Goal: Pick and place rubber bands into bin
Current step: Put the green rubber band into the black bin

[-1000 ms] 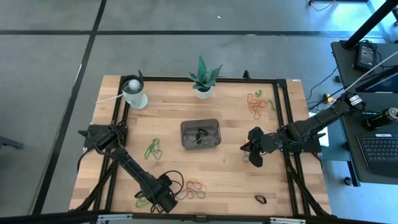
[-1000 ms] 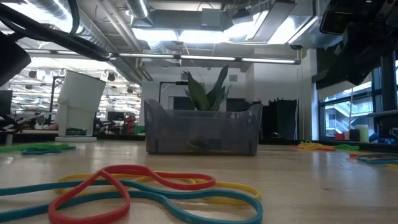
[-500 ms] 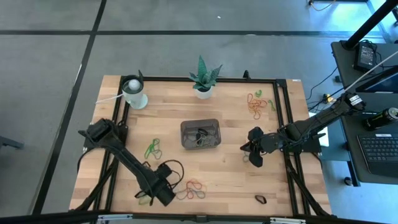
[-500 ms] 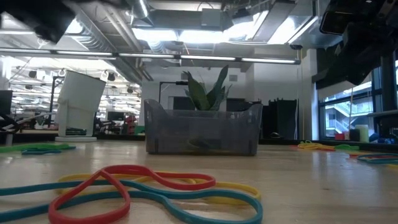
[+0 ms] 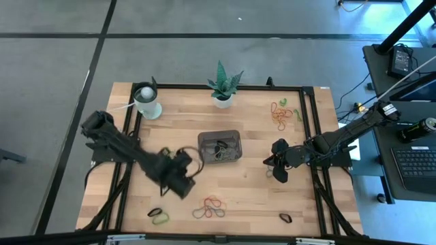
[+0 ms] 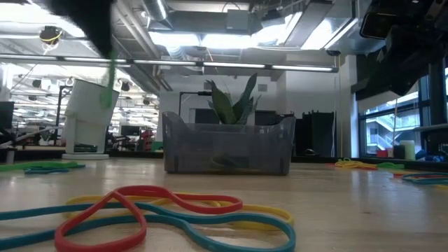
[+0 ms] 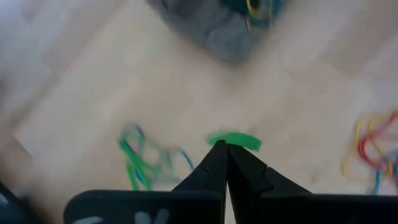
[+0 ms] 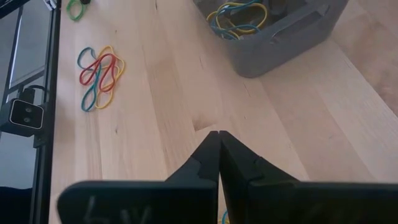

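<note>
Fingers [image 7: 219,163] of left gripper [image 5: 178,175] pinched shut on green rubber band [image 7: 233,140], bin [image 5: 219,147] at 2 o'clock. Thin hold; could slip mid-swing onto desk [image 5: 252,197]. Right gripper [image 5: 278,163] closed, empty, idle at bin's 3 o'clock.

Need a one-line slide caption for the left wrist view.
Left gripper shut on a green rubber band, above the wooden table near the grey bin.
</note>
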{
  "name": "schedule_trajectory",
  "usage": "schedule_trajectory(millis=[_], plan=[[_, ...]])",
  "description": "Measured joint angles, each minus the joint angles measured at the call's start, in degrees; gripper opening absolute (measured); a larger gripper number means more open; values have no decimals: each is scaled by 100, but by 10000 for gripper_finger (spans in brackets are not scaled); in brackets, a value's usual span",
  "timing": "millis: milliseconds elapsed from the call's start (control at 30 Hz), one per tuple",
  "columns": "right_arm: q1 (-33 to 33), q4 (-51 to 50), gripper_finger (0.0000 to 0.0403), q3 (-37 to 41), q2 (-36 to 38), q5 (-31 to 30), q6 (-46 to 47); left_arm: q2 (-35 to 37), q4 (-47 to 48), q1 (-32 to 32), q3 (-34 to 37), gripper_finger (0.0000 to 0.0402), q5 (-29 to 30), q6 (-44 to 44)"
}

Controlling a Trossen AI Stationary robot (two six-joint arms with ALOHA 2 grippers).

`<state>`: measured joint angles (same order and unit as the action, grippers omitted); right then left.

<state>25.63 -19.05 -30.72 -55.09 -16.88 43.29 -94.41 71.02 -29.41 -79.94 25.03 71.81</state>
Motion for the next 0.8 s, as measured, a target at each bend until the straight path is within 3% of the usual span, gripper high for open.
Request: schedule_trajectory(millis=[233, 467, 567, 800], plan=[[0, 0, 8, 0, 0, 0, 13, 419, -570, 1445, -2, 1, 50, -2426], [0, 2, 8, 0, -2, -344, 347, 294, -2409, 2766, -9, 2, -839, -5052], [-2, 4, 8, 0, 0, -526, 537, 142, -2866, 3116, -9, 1, -1177, -5692], [-2, 4, 8, 0, -2, -597, 750, -392, -2939, 3423, -9, 1, -1602, -6480]])
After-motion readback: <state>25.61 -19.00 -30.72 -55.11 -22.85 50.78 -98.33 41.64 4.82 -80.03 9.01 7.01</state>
